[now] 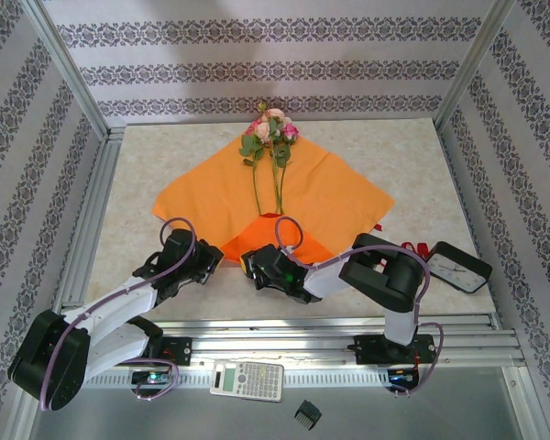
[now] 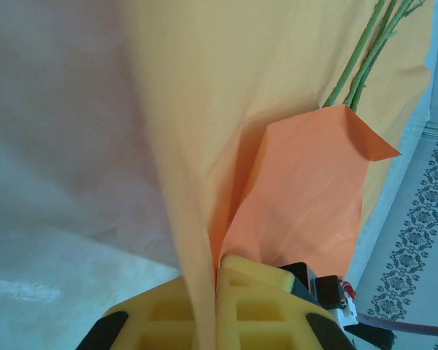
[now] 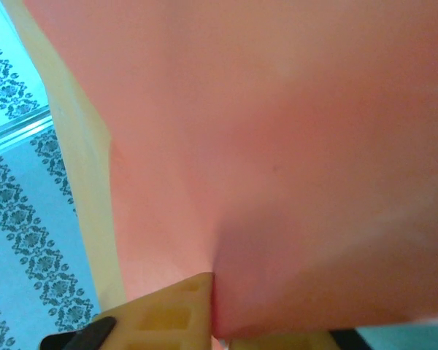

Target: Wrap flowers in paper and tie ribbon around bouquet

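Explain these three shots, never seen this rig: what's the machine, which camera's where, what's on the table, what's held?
Two robot arms bolted at the near edge of a table. The overhead picture looks down from behind them; the other two are wrist cameras, the yellow blocks being each arm's own fingers. On it: orange paper with the flowers lying on it, heads far, and a red ribbon by the right arm. The left gripper and right gripper are each shut on the paper's near edge.
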{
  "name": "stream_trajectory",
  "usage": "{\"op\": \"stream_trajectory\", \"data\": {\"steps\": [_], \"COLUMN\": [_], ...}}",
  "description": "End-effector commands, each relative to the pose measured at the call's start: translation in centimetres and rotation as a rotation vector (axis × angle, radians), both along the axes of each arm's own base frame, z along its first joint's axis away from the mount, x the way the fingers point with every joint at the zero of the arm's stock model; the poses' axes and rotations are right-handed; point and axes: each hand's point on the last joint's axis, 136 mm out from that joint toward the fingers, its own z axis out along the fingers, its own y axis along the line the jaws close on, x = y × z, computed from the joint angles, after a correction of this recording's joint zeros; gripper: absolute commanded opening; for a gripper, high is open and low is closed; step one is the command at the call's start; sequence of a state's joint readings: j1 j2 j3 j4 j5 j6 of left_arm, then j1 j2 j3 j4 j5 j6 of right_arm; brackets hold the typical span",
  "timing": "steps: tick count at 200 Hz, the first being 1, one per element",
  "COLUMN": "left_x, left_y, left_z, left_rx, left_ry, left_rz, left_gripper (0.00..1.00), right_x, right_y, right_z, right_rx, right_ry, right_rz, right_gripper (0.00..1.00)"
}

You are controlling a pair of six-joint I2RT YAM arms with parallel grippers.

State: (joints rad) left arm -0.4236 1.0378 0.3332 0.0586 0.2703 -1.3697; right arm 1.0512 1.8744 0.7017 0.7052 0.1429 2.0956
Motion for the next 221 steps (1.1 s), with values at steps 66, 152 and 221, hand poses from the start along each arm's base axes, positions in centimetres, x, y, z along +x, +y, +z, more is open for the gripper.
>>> {"op": "stream_trajectory", "data": {"steps": [66, 152, 221], "left_x": [-0.5, 0.7, 1.1], "left_y": [0.1, -1.2, -1.7], "left_z": [1.2, 0.1, -0.3], "left_rx": [0.006, -0.058, -0.071], "left_ry": [0.019, 0.024, 0.040], "left_rz": [-0.034, 0.004, -0.004], "left_gripper": [0.48, 0.32, 0.00], "right_x": [0.4, 0.7, 0.2], "right_y": [0.6, 1.0, -0.5], "right_z": [0.7, 1.5, 1.4], "right_rx": [0.023, 0.048, 0.013], "right_ry": [0.039, 0.054, 0.030], "right_rz": [-0.020, -0.015, -0.022], "right_gripper": [0.00, 0.00, 0.38]}}
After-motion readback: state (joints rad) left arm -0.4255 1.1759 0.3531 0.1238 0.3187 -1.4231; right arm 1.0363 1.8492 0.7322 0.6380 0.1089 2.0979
